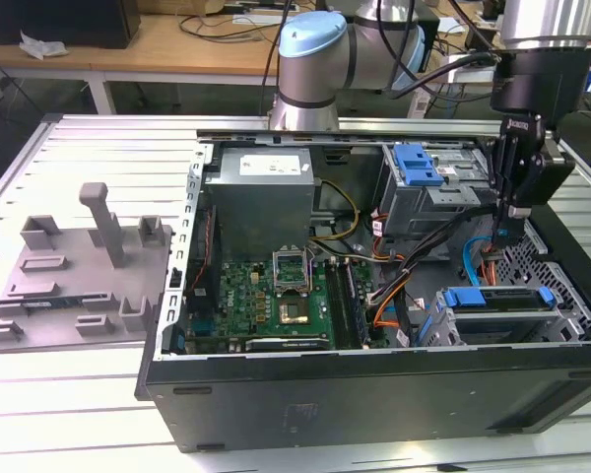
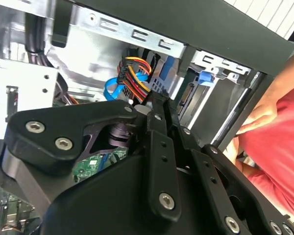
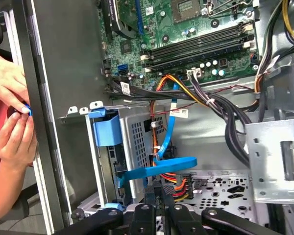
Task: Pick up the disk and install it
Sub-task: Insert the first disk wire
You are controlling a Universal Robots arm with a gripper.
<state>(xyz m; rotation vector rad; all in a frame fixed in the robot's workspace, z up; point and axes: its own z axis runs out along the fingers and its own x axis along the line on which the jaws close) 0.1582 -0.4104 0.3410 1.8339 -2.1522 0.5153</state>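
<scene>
One disk (image 1: 499, 299), seated in the open computer case (image 1: 374, 399)

It stands on edge in the lower drive cage, in the case corner at the exterior view's right, with its blue frame showing along the upper edge. Near it, inside the case, hangs the claw (image 1: 502, 238), clenched on something thin; both wrist views show its fingers (image 2: 159, 110) (image 3: 152, 196) beside a bundle of blue, orange and yellow cables (image 3: 174, 166). A person's hand (image 3: 12, 142) at the case rim pinches a small blue piece (image 3: 28, 110). A grey fixture plate (image 1: 69, 286) rests on the tabletop (image 1: 79, 414) at the exterior view's left.
</scene>
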